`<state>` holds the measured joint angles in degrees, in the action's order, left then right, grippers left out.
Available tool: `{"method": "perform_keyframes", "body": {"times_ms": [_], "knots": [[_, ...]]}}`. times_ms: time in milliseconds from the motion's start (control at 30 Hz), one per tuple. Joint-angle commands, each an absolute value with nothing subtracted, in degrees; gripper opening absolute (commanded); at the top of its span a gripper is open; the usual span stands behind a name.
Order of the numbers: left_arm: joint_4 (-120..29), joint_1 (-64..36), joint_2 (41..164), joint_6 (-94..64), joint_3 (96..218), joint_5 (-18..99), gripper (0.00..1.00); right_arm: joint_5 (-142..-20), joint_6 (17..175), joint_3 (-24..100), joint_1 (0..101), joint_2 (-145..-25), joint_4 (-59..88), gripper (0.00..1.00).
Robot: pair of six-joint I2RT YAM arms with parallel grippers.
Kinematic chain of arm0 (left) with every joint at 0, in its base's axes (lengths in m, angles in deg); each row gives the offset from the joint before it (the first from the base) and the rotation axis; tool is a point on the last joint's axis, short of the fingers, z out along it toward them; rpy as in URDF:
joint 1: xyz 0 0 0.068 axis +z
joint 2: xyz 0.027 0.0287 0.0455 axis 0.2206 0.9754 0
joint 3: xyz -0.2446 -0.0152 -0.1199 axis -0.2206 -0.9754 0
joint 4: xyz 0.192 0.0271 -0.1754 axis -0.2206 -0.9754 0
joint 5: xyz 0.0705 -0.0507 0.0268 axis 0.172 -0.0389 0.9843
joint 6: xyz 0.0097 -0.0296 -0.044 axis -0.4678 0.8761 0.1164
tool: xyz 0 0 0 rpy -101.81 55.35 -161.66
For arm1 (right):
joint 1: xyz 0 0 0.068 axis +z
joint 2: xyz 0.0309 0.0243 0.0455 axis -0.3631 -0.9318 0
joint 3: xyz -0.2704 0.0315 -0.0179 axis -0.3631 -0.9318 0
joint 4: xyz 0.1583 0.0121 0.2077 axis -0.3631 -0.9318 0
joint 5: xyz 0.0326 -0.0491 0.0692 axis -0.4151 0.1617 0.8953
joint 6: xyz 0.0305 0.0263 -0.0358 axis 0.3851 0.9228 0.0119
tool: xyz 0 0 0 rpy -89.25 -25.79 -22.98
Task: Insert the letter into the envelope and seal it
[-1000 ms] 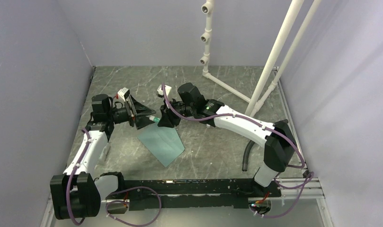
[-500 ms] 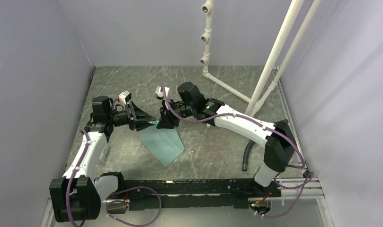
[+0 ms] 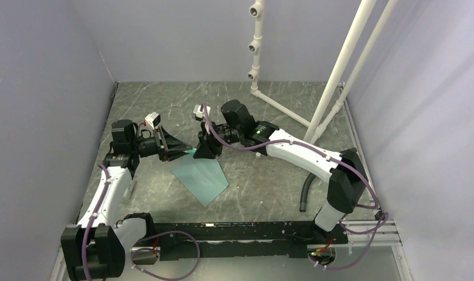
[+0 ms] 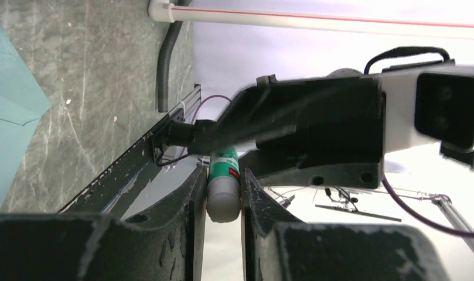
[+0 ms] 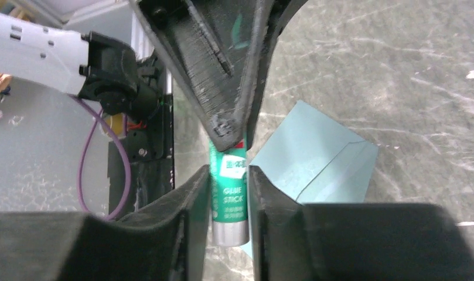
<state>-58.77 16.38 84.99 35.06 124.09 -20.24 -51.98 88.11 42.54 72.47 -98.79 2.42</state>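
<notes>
- Right gripper is opening around a green glue stick at its labelled body, with one finger on each side of the white "GLUE STICK" lettering.
- Left gripper is facing it from the opposite side. It is pinching the pale end of the same stick, with both fingers sitting against it in the left wrist view.
- Between the two grippers, the glue stick is hanging level in the air over the far edge of the envelope, not touching it.
- The teal envelope is lying flat on the dark marbled table, turned at an angle so that one corner is pointing toward the arm bases.
- In the right wrist view, fold lines are showing on the envelope as a shallow V. I cannot tell from any view whether the flap is stuck down.
- The left arm is reaching in from the envelope's left and the right arm from its right, and their fingertips are meeting just above its far edge.
- A black corrugated hose is lying on the table to the right of the envelope, well apart from it.
- A white pipe frame is standing beyond the envelope, toward the far right.
</notes>
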Motion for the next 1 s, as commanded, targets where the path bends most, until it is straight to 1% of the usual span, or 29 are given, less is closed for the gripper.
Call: {"method": "perform_keyframes", "body": {"times_ms": [0, 33, 67, 167, 233, 333, 500, 633, 900, 933, 967], "knots": [[-53.26, 16.12, 83.07, 40.22, 125.64, -23.76, 0.02, -51.25, 95.06, 42.97, 70.89, -94.59, 13.54, 0.47], [-51.85, 16.15, 83.16, 42.0, 125.95, -23.79, 0.02, -50.93, 97.13, 41.78, 70.6, -93.66, 16.58, 0.54], [-49.5, 16.17, 83.24, 44.18, 126.16, -23.73, 0.02, -50.9, 99.47, 40.25, 70.14, -92.72, 20.2, 0.58], [-36.61, 16.16, 83.45, 55.2, 124.82, -22.14, 0.03, -52.27, 108.92, 35.04, 68.87, -90.45, 33.43, 0.65], [-26.34, 16.17, 83.5, 64.02, 123.16, -19.66, 0.02, -53.85, 112.67, 32.77, 68.43, -89.8, 40.07, 0.67], [-15.09, 16.15, 83.99, 74.76, 121.17, -15.9, 0.02, -54.95, 115.13, 32.95, 68.4, -90.09, 45.05, 0.68], [-4.67, 16.17, 84.46, 86.37, 119.25, -12.73, 0.02, -53.51, 115.39, 35.06, 68.42, -92.12, 49.08, 0.68], [6.39, 16.17, 85.63, 95.12, 116.52, -9.39, 0.02, -52.85, 114.21, 35.5, 68.44, -93.81, 52.47, 0.67], [8.61, 16.14, 86.56, 96.93, 117.46, -8.99, 0.02, -52.2, 110.93, 38.59, 68.44, -96.53, 49.84, 0.66], [8.79, 16.12, 86.67, 96.79, 117.62, -8.95, 0.02, -51.3, 110.53, 39.27, 68.45, -96.84, 49.12, 0.64], [8.59, 16.13, 86.83, 96.48, 118.08, -9.21, 0.02, -49.9, 110.08, 39.91, 68.45, -97.14, 48.47, 0.58]]}}
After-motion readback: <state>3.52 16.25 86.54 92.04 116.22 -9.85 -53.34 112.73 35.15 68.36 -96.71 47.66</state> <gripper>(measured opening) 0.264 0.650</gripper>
